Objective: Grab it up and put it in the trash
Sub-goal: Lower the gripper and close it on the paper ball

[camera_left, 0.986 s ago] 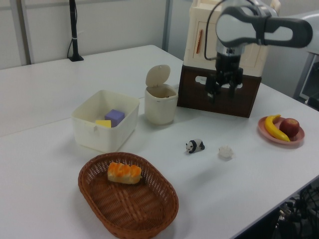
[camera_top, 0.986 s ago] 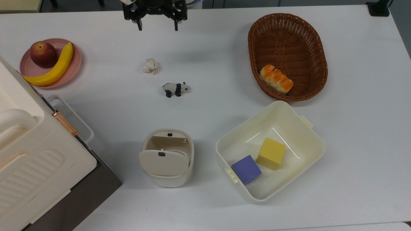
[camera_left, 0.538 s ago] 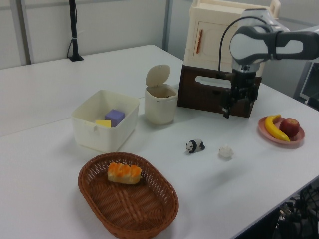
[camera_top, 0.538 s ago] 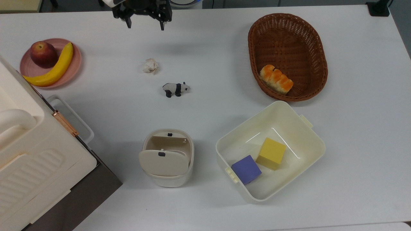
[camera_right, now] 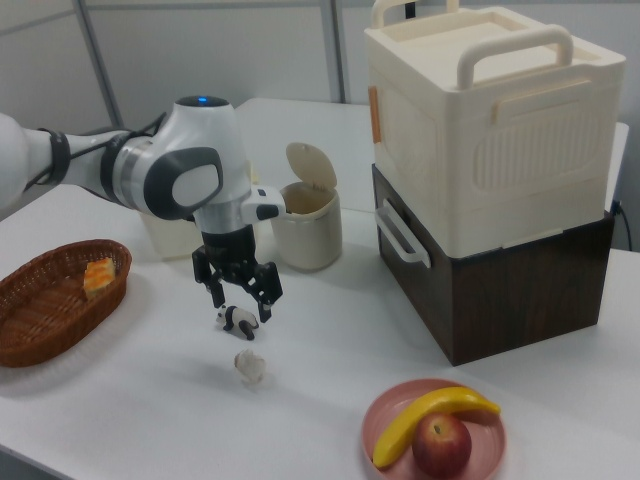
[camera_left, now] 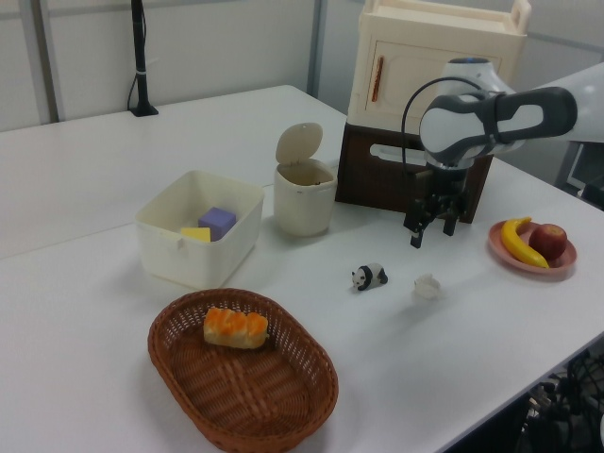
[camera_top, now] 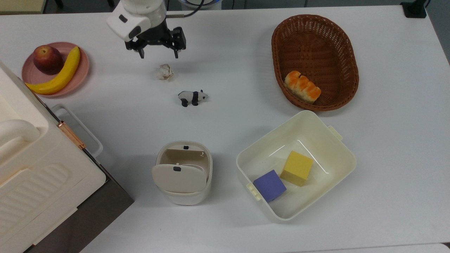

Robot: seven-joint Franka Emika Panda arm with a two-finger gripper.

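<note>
Gripper (camera_top: 159,55) has come down and in over the last second, from the top view's upper edge to just above and slightly left of the paper ball (camera_top: 165,72); fingers spread wide, nothing held. In the right view it hangs over the toy panda (camera_right: 238,320) and paper ball (camera_right: 251,366), not touching either. Ball sits on the table (camera_top: 228,88) near the panda (camera_top: 192,97), well apart from the trash bin (camera_top: 183,172), whose flap is tipped up so the opening is clear. Looks like late approach: still needs a small shift onto the ball, then descend and close. Panda is close, so watch alignment
</note>
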